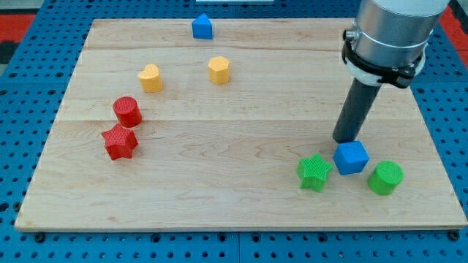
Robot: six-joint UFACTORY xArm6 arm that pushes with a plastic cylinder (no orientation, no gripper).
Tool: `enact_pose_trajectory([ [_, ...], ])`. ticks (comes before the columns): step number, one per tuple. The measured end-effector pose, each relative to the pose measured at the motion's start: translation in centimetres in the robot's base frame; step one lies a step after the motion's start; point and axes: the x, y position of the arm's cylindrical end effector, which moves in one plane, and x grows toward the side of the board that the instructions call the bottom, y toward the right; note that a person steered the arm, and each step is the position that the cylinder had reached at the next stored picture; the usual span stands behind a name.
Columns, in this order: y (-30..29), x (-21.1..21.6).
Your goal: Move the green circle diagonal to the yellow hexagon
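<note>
The green circle point(385, 177) lies near the board's lower right corner. The yellow hexagon point(219, 70) sits in the upper middle of the board, far to the circle's upper left. My tip point(345, 139) rests on the board just above and left of a blue cube point(351, 157), which sits between a green star point(315, 172) and the green circle. The tip is about a block's width up and left of the green circle and does not touch it.
A yellow heart point(151, 77) lies left of the hexagon. A blue house-shaped block point(202, 26) is at the top edge. A red cylinder point(127, 111) and a red star point(120, 142) sit at the left. The wooden board point(234, 212) ends close below the green blocks.
</note>
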Motion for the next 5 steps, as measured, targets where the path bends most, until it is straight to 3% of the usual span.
enact_pose_trajectory([
  [1,7.3,-1.5],
  [2,10.6,6.5],
  [3,9.0,12.7],
  [4,0.7,11.1],
  [5,4.0,5.7],
])
